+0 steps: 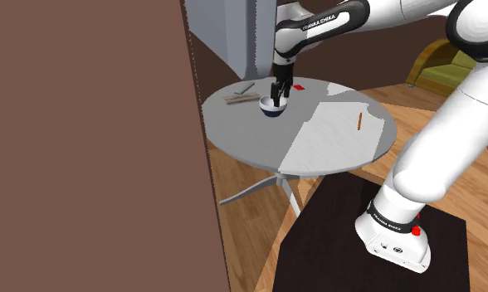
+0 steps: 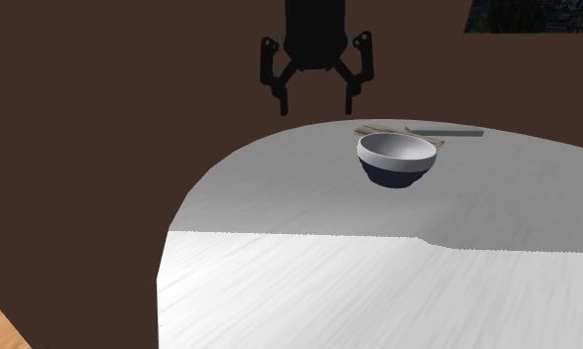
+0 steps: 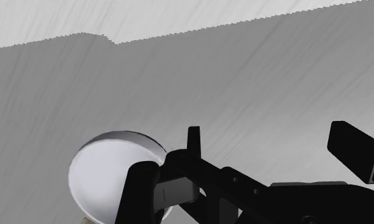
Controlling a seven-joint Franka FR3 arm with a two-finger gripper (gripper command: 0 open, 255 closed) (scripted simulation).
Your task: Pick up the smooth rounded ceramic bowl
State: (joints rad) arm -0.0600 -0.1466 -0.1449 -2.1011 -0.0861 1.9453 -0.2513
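**A:** End effector (image 2: 317, 99) first: how is it standing?

**B:** It is hanging open above the counter (image 2: 379, 288). Its two black fingers (image 2: 278, 99) are standing well apart and gripping nothing.

**A:** Where is the bowl (image 2: 396, 159) sitting?

**B:** The bowl, white inside and dark blue outside, is sitting upright on the round grey counter. In the second exterior view the end effector is hanging higher than the bowl and toward that view's left of it. In the shoulder view it is hovering just over the bowl (image 1: 271, 108).

**A:** Is the bowl lying between the fingers?

**B:** No. In the wrist view the bowl (image 3: 109, 172) is lying outside one finger, just beside it. I cannot tell whether that finger is touching the rim.

**A:** What is lying around the bowl?

**B:** Pale wooden sticks (image 2: 379, 130) and a grey bar (image 2: 448, 130) are lying just behind the bowl in the second exterior view. A small red thing (image 1: 298, 86) is lying near the bowl. A thin brown stick (image 1: 360, 121) is lying well apart from the bowl.
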